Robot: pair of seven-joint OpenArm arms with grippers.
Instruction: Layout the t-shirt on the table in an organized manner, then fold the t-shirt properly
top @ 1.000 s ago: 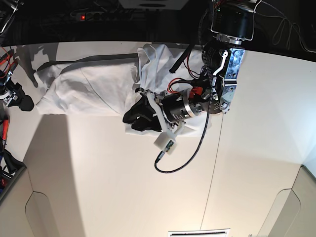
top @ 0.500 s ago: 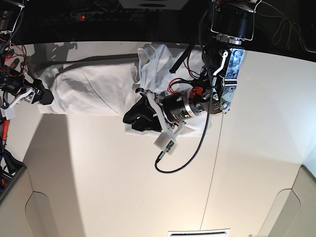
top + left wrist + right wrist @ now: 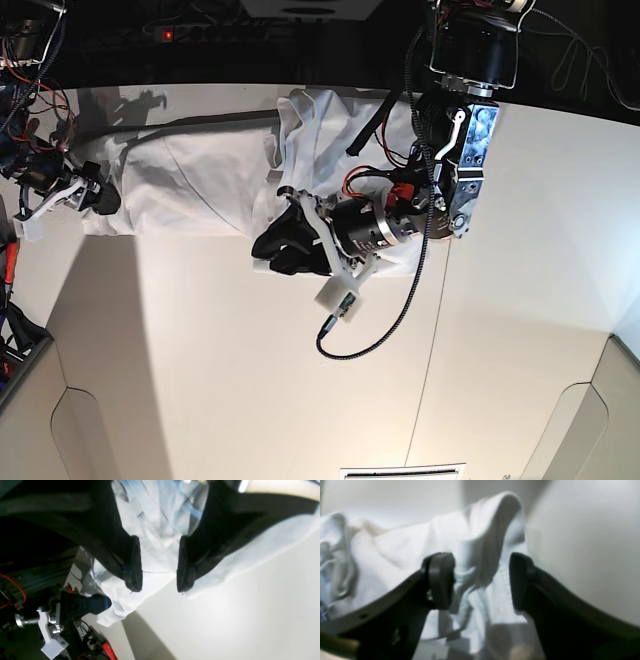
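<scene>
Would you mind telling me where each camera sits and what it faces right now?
Base: overhead, facing down on the table; both arms show.
Left wrist: behind the left gripper, facing the t-shirt edge; open jaws frame it, right gripper beyond.
Right wrist: behind the right gripper, open, facing bunched cloth.
All three views share the t-shirt.

I see the white t-shirt (image 3: 200, 170) lying crumpled and partly spread along the far-left of the matte white worktop (image 3: 300, 380).
</scene>
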